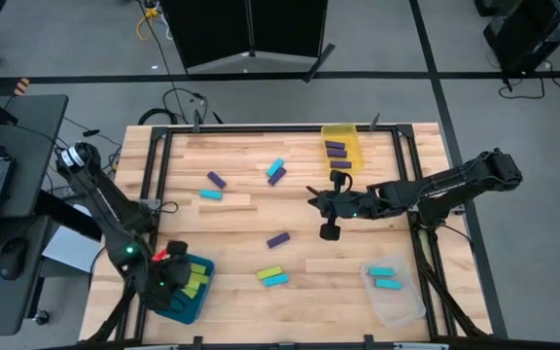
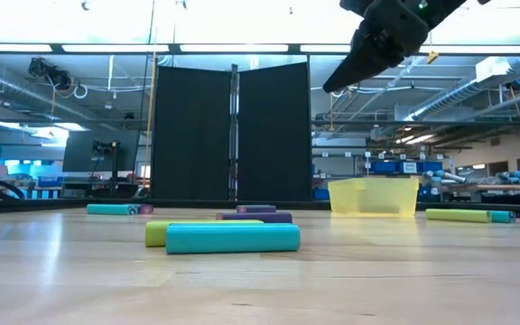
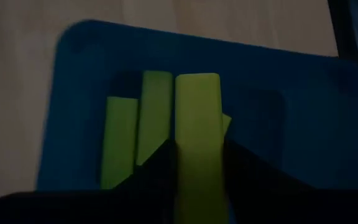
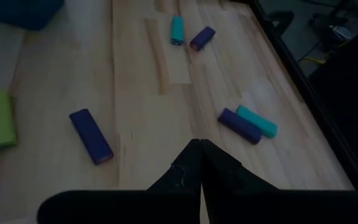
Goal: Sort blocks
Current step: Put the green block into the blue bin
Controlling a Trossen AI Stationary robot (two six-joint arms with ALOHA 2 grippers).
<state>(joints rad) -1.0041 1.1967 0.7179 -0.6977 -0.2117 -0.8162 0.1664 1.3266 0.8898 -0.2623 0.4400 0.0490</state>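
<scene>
Broadly, the wooden surface (image 1: 290, 282) carries three bins: a blue bin (image 1: 185, 306) at 7 o'clock, a clear bin (image 1: 402, 303) at 5 o'clock holding two cyan blocks, and a yellow bin (image 1: 342, 136) at 12 o'clock holding purple ones. The left gripper (image 3: 197, 155) hangs over the blue bin, its fingers closed on a green block (image 3: 197, 124) whose long axis runs straight out between them. Two more green blocks (image 3: 135, 130) lie side by side in the bin below, parallel to the held one; I judge the coming release turns on this alignment, the held block sitting just beside and above its fellows.

The right gripper (image 4: 199, 163) hovers near the middle of the surface, raised well clear in the low view, fingers shut and empty. A purple block (image 1: 278, 239) lies at about 8 o'clock from it in the high view, near, its long axis slanted; the right arm is the nearer one for it. Loose blocks remain: a green and cyan pair (image 1: 271, 277) toward 6 o'clock, a purple and cyan pair (image 1: 276, 172) toward 11 o'clock, and another purple and cyan (image 1: 212, 189) farther toward 10 o'clock, so sorting looks roughly half done
</scene>
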